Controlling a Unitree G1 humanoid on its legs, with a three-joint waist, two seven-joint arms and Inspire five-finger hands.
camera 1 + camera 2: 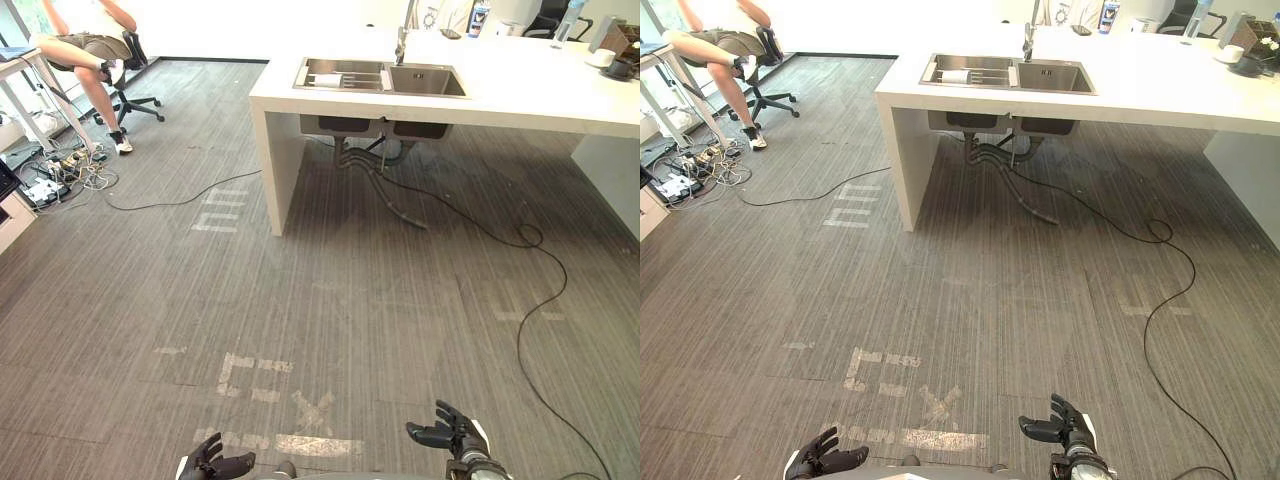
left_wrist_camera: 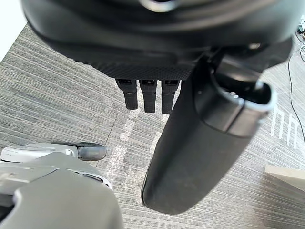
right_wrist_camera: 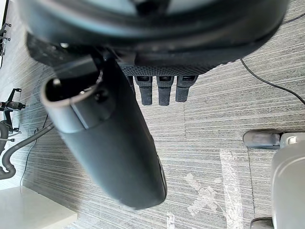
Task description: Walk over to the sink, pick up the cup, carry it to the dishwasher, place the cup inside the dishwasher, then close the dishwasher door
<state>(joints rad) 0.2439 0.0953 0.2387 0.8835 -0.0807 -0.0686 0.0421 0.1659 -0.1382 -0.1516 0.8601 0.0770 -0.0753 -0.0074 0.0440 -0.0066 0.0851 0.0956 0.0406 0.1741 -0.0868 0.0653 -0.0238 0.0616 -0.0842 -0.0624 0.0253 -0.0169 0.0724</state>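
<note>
the cup (image 1: 956, 76), white, lies on its side in the left basin of the sink (image 1: 1065, 78), and we're seeing it from well back across the grey floor (image 1: 200, 300). the sink sits in a white counter (image 1: 520, 95), with the tap (image 1: 402, 40) behind the basins. down at the near edge our left hand (image 1: 215, 465) and right hand (image 1: 450, 435) hang with fingers loose and spread, nothing in either. far left, a person (image 1: 85, 45) sits on a chair (image 1: 135, 95).

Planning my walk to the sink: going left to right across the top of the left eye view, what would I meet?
Seated person → sink → bottle → white bowl.
</note>
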